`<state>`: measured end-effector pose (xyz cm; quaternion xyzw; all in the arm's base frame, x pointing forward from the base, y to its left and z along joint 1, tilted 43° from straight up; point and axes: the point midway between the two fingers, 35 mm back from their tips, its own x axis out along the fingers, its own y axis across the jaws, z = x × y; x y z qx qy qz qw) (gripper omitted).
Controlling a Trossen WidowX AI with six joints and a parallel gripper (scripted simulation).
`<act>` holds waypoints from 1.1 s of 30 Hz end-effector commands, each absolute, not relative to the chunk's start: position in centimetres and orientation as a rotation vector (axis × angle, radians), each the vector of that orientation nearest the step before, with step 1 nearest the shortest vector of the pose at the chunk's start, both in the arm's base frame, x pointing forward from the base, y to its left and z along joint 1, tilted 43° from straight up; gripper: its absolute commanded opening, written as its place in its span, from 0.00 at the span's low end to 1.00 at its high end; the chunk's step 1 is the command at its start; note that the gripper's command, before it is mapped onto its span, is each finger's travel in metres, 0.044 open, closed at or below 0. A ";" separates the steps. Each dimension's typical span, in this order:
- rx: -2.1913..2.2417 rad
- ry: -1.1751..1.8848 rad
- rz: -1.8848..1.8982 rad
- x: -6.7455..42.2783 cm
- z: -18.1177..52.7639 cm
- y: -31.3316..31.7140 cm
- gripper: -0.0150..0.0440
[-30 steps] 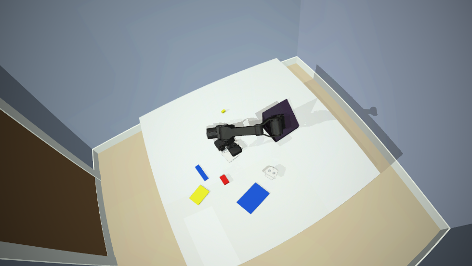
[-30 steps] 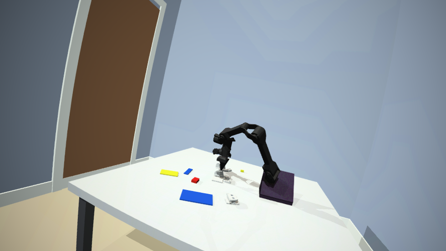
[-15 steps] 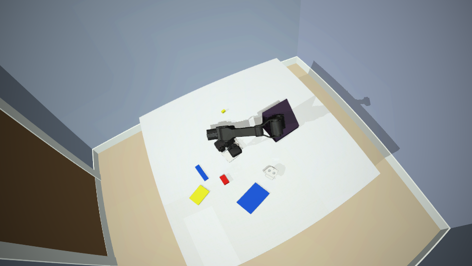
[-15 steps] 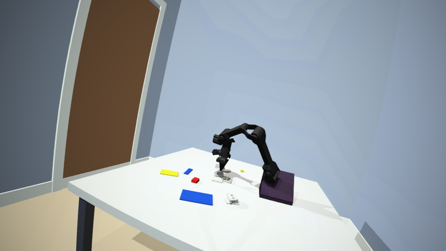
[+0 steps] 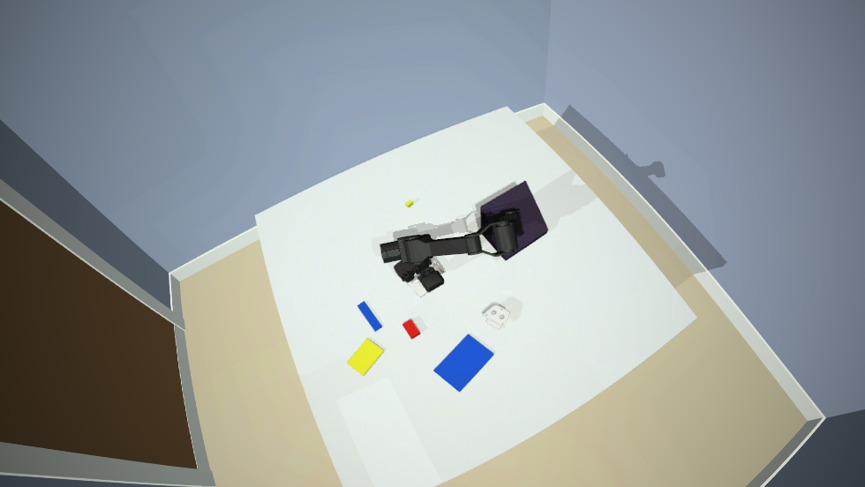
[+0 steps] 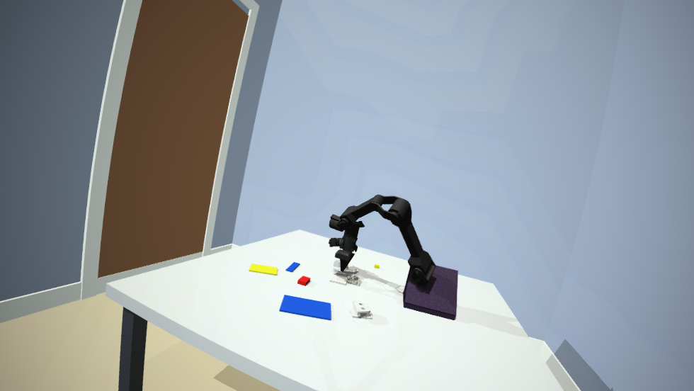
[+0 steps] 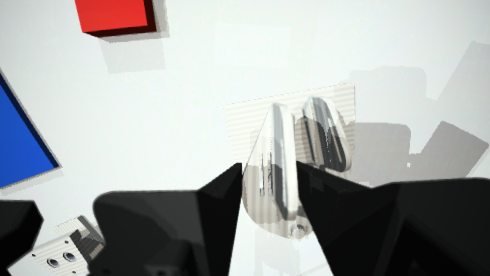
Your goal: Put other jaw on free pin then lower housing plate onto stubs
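My gripper (image 6: 343, 270) (image 7: 266, 167) is shut on a pale jaw (image 7: 286, 155) and holds it over the ribbed base (image 7: 240, 120) (image 6: 336, 280) (image 5: 418, 288). The second jaw (image 7: 330, 137) is beside it, on the right in the wrist view. A round pin (image 7: 298, 230) shows at the base's near end, just beyond the held jaw's lower end. Whether the held jaw touches it cannot be told, and the gear teeth are hidden by the fingers. The white housing plate (image 5: 497, 315) (image 6: 360, 308) (image 7: 62, 256) with two holes stands apart from the base.
A red block (image 5: 410, 328) (image 6: 304, 280) (image 7: 115, 15) and a large blue plate (image 5: 463, 363) (image 6: 305, 307) (image 7: 20, 135) lie near the base. A blue bar (image 5: 369, 315), a yellow plate (image 5: 365, 356) and a small yellow block (image 5: 409, 203) are farther off.
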<state>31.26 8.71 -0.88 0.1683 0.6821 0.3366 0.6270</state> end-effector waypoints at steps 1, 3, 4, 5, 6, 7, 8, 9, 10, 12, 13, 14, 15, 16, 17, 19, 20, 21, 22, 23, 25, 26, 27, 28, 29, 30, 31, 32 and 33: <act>0.398 1.572 0.768 31.0 -1.6 9.2 0.48; 0.399 1.572 0.768 30.9 -1.8 9.4 0.48; 0.399 1.572 0.768 30.9 -1.9 9.5 0.48; 0.399 1.572 0.769 30.8 -2.0 9.6 0.48; 0.399 1.572 0.769 30.8 -2.1 9.7 0.48; 0.399 1.572 0.769 30.8 -2.3 9.8 0.48; 0.400 1.572 0.769 30.7 -2.3 9.9 0.48; 0.400 1.572 0.769 30.7 -2.4 9.9 0.48; 0.400 1.572 0.769 30.7 -2.4 9.9 0.48; 0.400 1.572 0.769 30.7 -2.4 9.9 0.48; 0.400 1.572 0.769 30.7 -2.4 9.9 0.48; 0.400 1.572 0.769 30.7 -2.4 9.9 0.48; 0.400 1.572 0.769 30.7 -2.4 9.9 0.48; 0.400 1.572 0.769 30.7 -2.4 9.9 0.48; 0.400 1.572 0.769 30.7 -2.4 9.9 0.48; 0.400 1.572 0.769 30.7 -2.4 9.9 0.48; 0.400 1.572 0.769 30.7 -2.4 9.9 0.48; 0.400 1.572 0.769 30.7 -2.4 9.9 0.48; 0.400 1.572 0.769 30.7 -2.4 9.9 0.48; 0.400 1.572 0.769 30.7 -2.4 9.9 0.48; 0.400 1.572 0.769 30.7 -2.4 9.9 0.48; 0.400 1.572 0.769 30.7 -2.4 10.0 0.48; 0.401 1.573 0.768 30.7 -2.5 10.0 0.48; 0.402 1.573 0.767 30.7 -2.5 10.0 0.48; 0.403 1.574 0.765 30.7 -2.6 10.1 0.48; 0.404 1.574 0.765 30.7 -2.6 10.1 0.48; 0.404 1.575 0.765 30.7 -2.6 10.1 0.48; 0.404 1.575 0.765 30.7 -2.6 10.1 0.48; 0.404 1.575 0.765 30.7 -2.6 10.1 0.48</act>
